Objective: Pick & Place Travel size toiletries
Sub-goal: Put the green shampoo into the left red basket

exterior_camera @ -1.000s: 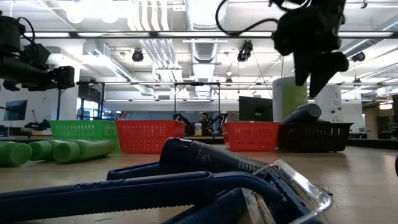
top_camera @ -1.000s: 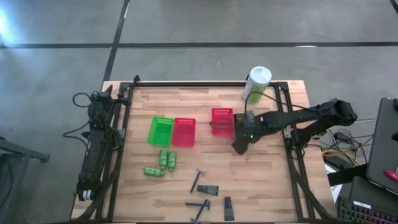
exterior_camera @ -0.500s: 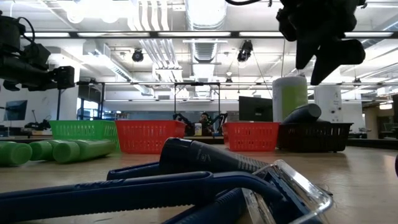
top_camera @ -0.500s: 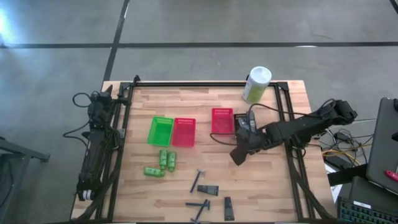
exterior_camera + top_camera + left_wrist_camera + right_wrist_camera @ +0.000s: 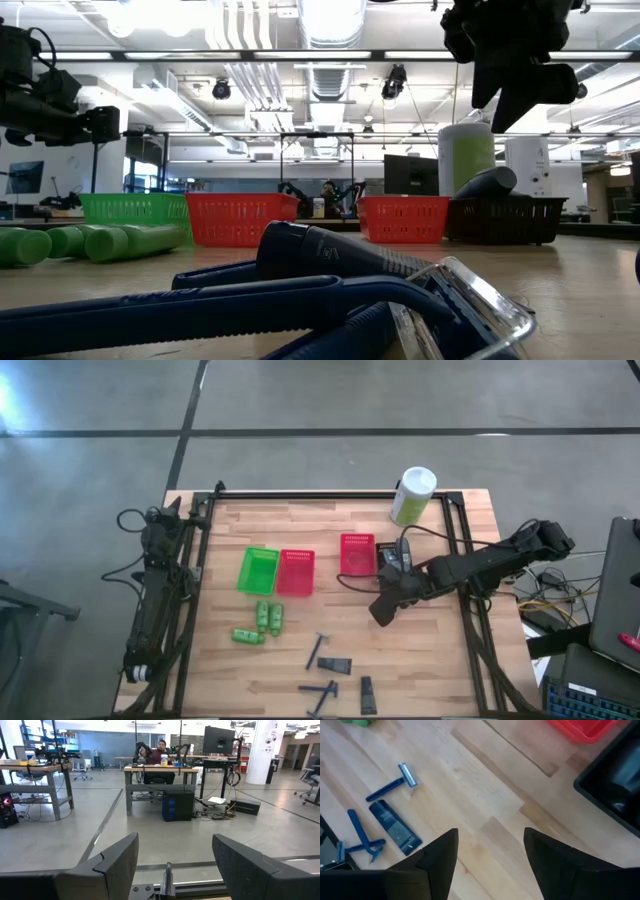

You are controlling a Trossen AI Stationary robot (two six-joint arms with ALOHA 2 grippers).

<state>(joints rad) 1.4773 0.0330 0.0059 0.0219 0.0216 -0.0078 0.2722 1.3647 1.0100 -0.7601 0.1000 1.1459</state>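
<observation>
Three bright green bottles (image 5: 263,621) lie on their sides near the green basket (image 5: 258,571). Blue-black T-shaped sticks (image 5: 317,650) and dark wedge tubes (image 5: 336,666) lie flat toward the table's near edge; the right wrist view shows a stick (image 5: 390,785) and a tube (image 5: 395,827). A dark grey rounded container (image 5: 487,182) sticks up out of the black basket (image 5: 505,220). My right gripper (image 5: 381,614) hovers open and empty above bare wood just near of that basket, also seen in its wrist view (image 5: 490,860). My left gripper (image 5: 172,860) is open, parked at the table's left edge.
Two red baskets (image 5: 295,572) (image 5: 357,554) stand in the row with the green one. The tall pale green canister with a white cap (image 5: 413,496) stands at the far edge. Bare wood (image 5: 485,805) lies between my right gripper and the sticks.
My right gripper has risen a little and drawn away from the black basket toward the near edge, staying open. The things on the table have kept their places.
</observation>
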